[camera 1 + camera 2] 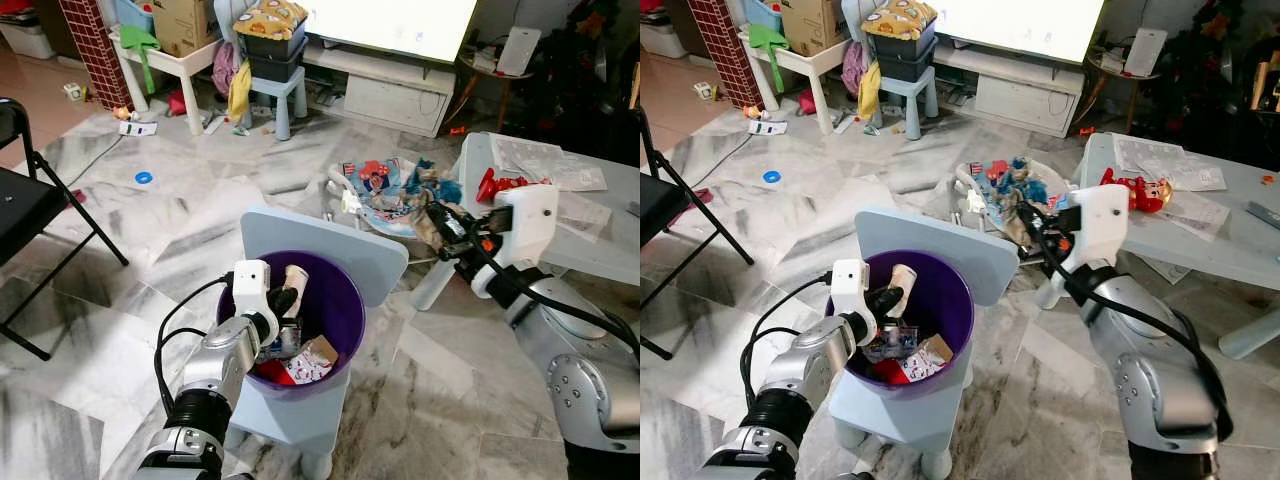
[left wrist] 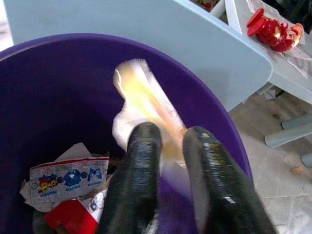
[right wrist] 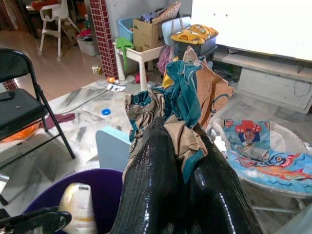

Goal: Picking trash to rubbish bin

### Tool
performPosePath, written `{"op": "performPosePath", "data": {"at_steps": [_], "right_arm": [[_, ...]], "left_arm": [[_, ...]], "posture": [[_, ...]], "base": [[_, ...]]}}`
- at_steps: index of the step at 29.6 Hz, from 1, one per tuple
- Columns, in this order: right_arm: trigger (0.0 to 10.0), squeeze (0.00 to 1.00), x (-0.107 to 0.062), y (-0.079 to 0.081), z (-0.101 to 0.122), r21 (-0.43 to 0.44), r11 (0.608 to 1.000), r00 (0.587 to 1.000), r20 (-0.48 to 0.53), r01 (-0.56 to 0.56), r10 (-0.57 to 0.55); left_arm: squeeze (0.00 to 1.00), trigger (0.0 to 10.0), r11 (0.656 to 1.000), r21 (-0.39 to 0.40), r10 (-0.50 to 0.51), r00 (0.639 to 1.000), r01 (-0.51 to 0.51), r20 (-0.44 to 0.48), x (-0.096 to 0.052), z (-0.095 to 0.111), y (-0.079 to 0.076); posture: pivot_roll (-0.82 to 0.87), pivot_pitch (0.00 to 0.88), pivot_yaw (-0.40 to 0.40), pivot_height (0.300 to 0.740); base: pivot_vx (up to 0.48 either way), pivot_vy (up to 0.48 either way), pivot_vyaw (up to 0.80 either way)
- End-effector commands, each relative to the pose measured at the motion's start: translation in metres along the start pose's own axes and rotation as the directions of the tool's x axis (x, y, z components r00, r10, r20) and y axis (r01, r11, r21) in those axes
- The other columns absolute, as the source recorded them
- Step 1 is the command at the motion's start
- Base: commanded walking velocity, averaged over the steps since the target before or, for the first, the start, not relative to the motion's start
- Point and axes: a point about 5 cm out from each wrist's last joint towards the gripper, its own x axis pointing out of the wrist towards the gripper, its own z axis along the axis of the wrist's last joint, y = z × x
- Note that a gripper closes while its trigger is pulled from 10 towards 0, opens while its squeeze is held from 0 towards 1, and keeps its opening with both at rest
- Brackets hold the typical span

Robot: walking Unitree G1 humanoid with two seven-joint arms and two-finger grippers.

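Note:
A purple bin [image 1: 342, 300] stands on a small light-blue chair [image 1: 325, 240] in front of me, with several red and white wrappers [image 1: 300, 365] at its bottom. My left gripper [image 1: 283, 298] is just inside the bin's near rim, open, letting go of a crumpled cream wrapper [image 2: 139, 90] that sticks up over the bin's inside. My right gripper [image 1: 440, 228] is raised to the right of the bin, beyond the chair's back. It is shut on a crumpled teal and brown wrapper [image 3: 185, 92].
A grey-blue table [image 1: 590, 240] with papers and a red toy [image 1: 500, 183] stands at the right. A cartoon-print baby seat [image 1: 385, 190] lies on the marble floor behind the chair. A black folding chair [image 1: 20, 200] is at the left, with cluttered stools and a TV cabinet [image 1: 390, 95] further back.

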Motion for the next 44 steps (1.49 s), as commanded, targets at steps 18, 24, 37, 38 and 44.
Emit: {"op": "performPosePath", "data": {"at_steps": [18,24,37,38,44], "right_arm": [[0.0,0.0,0.026,0.012,-0.033,0.095,0.995,0.998,-0.053,-0.015,0.021],[0.0,0.0,0.054,0.029,-0.063,0.157,0.987,0.994,-0.092,-0.041,0.056],[0.0,0.0,0.077,0.058,-0.124,0.218,0.975,0.952,-0.289,-0.035,0.099],[0.0,0.0,0.077,0.058,-0.126,0.217,0.976,0.95,-0.297,-0.032,0.097],[2.5,0.0,0.07,0.061,-0.147,0.162,0.986,0.915,-0.39,-0.04,0.101]], "left_arm": [[1.0,10.0,0.987,0.023,0.157,0.98,-0.161,0.126,-0.033,0.012,0.013],[1.0,10.0,0.967,0.0,0.251,0.956,-0.254,0.155,-0.082,0.003,0.009],[1.0,10.0,0.919,0.011,0.391,0.916,-0.393,0.091,-0.156,-0.019,0.015],[1.0,10.0,0.919,0.012,0.391,0.916,-0.393,0.088,-0.157,-0.019,0.015],[1.0,10.0,0.925,0.034,0.376,0.923,-0.38,0.079,-0.154,-0.015,0.012]], "posture": [[-0.03,0.13,-0.112,0.74],[0.1,0.146,-0.088,0.74],[0.22,0.142,-0.069,0.74],[0.22,0.142,-0.069,0.74],[0.21,0.141,-0.059,0.74]], "base": [[0.0,0.0,0.0],[0.0,0.0,0.0],[0.0,0.0,0.0],[0.0,0.0,0.0],[0.0,0.0,0.0]]}}
